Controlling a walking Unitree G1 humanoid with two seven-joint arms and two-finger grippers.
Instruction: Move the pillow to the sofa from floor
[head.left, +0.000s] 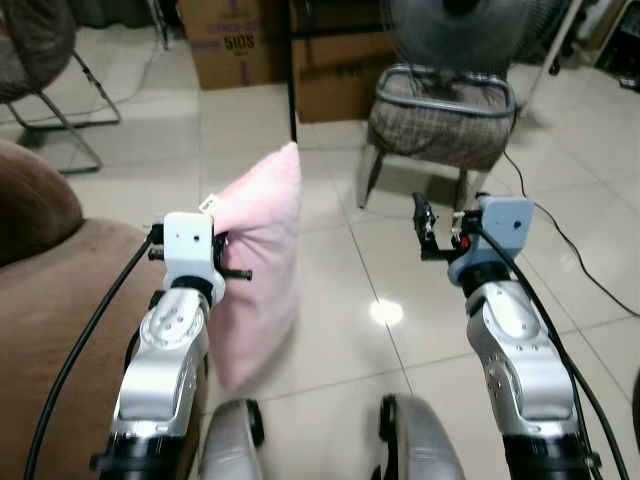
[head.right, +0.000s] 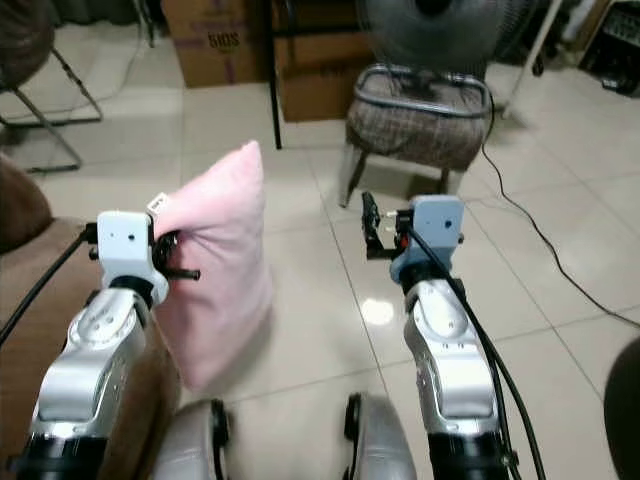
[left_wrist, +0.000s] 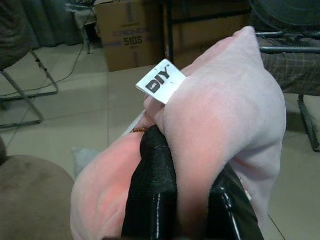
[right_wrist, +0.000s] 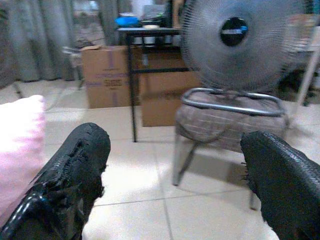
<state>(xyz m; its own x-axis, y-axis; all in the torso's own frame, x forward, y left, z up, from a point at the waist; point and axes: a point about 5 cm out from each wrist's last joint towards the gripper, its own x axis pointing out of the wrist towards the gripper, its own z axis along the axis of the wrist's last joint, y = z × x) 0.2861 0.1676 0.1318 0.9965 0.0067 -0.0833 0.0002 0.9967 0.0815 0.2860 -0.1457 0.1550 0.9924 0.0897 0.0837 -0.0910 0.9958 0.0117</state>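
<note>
A pink pillow with a white tag hangs upright above the tiled floor, right beside the brown sofa on my left. My left gripper is shut on the pillow's near edge; in the left wrist view its black fingers pinch a fold of the pink fabric. My right gripper is raised in front of me, off to the right of the pillow. It stands open with nothing between its fingers.
A padded stool with a metal frame stands ahead, a fan on top of it. Cardboard boxes and a dark table leg line the back. A folding chair stands at far left. A black cable runs over the tiles at right.
</note>
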